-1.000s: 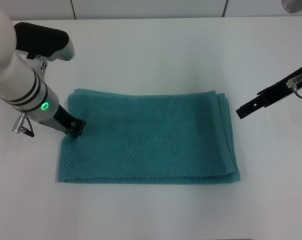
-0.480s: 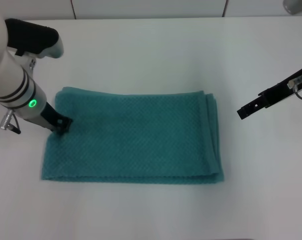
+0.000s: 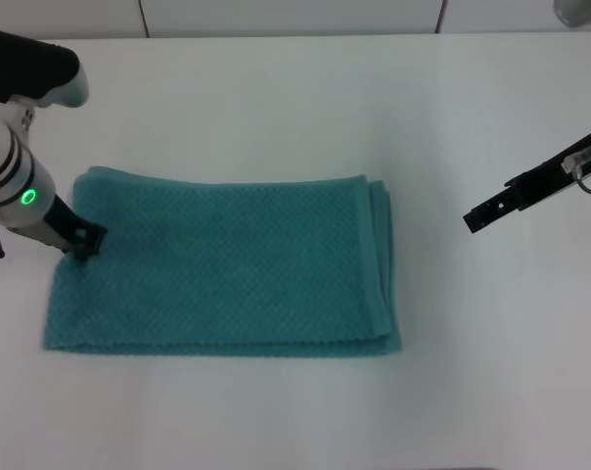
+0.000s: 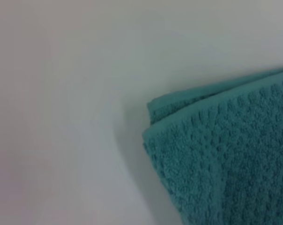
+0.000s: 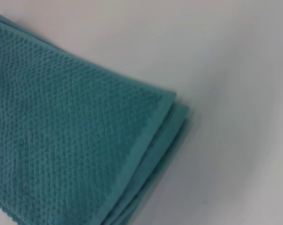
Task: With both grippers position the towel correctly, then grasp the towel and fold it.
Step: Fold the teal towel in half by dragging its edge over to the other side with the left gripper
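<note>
The teal waffle-weave towel (image 3: 227, 264) lies flat on the white table (image 3: 276, 88), folded in layers, with its stacked edges on the right side. My left gripper (image 3: 85, 242) comes down on the towel's left edge, its black tips pinched together on the cloth. The left wrist view shows a layered towel corner (image 4: 226, 154) against the bare table. My right gripper (image 3: 474, 221) hovers well to the right of the towel, slim and shut, holding nothing. The right wrist view shows the towel's layered corner (image 5: 66, 131).
The white tabletop extends on all sides of the towel, with a wide bare stretch between the towel's right edge and the right gripper. A wall line (image 3: 295, 34) runs along the table's back edge.
My left gripper has moved left, dragging the whole towel leftward with it. The right gripper has stayed still.
</note>
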`<control>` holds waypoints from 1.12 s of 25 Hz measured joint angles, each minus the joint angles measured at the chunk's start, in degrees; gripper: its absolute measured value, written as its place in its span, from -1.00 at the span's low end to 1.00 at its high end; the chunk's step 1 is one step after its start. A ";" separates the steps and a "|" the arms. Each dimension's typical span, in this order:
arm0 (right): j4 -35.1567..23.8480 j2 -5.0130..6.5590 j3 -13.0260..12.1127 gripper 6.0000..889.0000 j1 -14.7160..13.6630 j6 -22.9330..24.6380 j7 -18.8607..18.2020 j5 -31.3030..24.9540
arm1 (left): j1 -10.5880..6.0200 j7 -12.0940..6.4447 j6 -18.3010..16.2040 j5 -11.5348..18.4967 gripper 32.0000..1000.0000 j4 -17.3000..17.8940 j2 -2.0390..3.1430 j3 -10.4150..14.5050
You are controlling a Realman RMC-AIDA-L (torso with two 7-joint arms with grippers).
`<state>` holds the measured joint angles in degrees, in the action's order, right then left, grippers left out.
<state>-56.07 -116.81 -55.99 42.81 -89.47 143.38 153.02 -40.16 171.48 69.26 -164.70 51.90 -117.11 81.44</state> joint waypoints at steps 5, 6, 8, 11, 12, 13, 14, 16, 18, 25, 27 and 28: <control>0.00 0.08 0.00 0.93 -0.16 0.00 0.10 0.00 | 0.73 -0.15 0.02 -0.08 -0.89 0.07 1.32 -0.20; 0.00 0.08 0.00 0.93 -0.17 0.00 0.11 0.00 | 0.97 -0.18 0.07 -0.08 -0.89 0.09 1.66 -0.12; 0.00 0.08 0.00 0.93 -0.18 0.01 0.11 0.00 | 1.22 -0.20 0.14 -0.09 -0.89 0.10 2.12 0.02; 0.04 0.09 0.08 0.93 -0.18 0.04 0.14 0.00 | 1.67 -0.20 0.35 -0.10 -0.89 0.11 3.02 0.07; 0.05 0.09 0.18 0.93 -0.18 0.05 0.14 0.00 | 2.02 -0.20 0.48 -0.10 -0.89 0.12 3.76 0.01; 0.06 0.09 0.36 0.93 -0.18 0.06 0.14 0.00 | 2.16 -0.20 0.50 -0.10 -0.89 0.11 4.07 0.01; 0.07 0.09 0.51 0.93 -0.19 0.06 0.14 0.00 | 2.19 -0.20 0.54 -0.10 -0.89 0.08 4.21 0.01; 0.11 0.14 0.71 0.93 -0.22 0.07 0.14 0.00 | 2.25 -0.20 0.64 -0.10 -0.89 0.01 4.42 0.11; 0.21 0.19 0.74 0.93 -0.27 0.08 0.13 0.00 | 2.04 -0.21 1.07 -0.09 -0.89 0.00 4.54 0.35; 0.84 0.21 0.72 0.93 -0.28 0.98 -0.01 -0.01 | -1.83 -0.27 6.57 -0.04 -0.89 1.83 3.63 0.67; 1.36 0.32 1.02 0.93 -0.32 1.10 -0.19 0.00 | -3.86 -0.17 9.93 0.01 -0.89 4.34 2.11 -0.24; 1.53 0.46 1.27 0.93 -0.34 1.12 -0.25 0.00 | -4.66 -0.14 11.64 0.08 -0.89 5.93 1.15 -0.77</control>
<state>-54.54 -116.35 -54.71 42.46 -88.35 143.13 153.02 -44.82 171.34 80.91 -164.62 57.83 -115.96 80.67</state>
